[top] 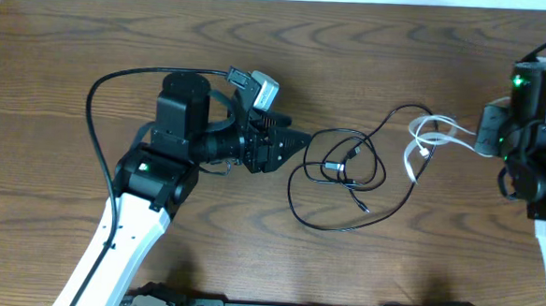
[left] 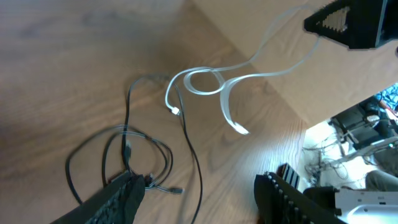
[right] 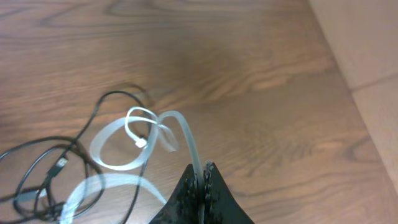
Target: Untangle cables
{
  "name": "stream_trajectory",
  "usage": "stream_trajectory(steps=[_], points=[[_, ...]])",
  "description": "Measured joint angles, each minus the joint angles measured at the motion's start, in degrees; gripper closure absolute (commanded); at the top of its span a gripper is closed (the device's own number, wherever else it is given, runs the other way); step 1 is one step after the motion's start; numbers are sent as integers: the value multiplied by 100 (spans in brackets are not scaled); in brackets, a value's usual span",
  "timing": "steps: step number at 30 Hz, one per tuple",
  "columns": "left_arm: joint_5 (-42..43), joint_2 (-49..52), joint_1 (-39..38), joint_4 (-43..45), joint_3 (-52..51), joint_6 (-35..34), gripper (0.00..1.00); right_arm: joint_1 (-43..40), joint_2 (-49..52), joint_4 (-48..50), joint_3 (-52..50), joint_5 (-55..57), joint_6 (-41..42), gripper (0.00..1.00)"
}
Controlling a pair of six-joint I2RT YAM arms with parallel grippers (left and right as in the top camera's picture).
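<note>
A brown wooden worktop is seen, with the left arm reaching in from the lower left and the right arm at the right edge. The black cable is laid in loose overlapping loops at the middle of the worktop, just beyond the left claw, whose jaws are held apart with nothing between them. The white cable, smaller and looped, is found to the right, and its loops are crossed by one black strand. The white cable is gripped by the clenched right claw.
</note>
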Motion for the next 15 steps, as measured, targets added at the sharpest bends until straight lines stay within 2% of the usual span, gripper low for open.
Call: stream_trajectory(steps=[11,15], points=[[0,688,-2,-212,0,223,38,-1832,455,22,0,-151,339,99],[-2,791,-7,-251,0,378,38,-2804,461,175,0,-131,452,99]])
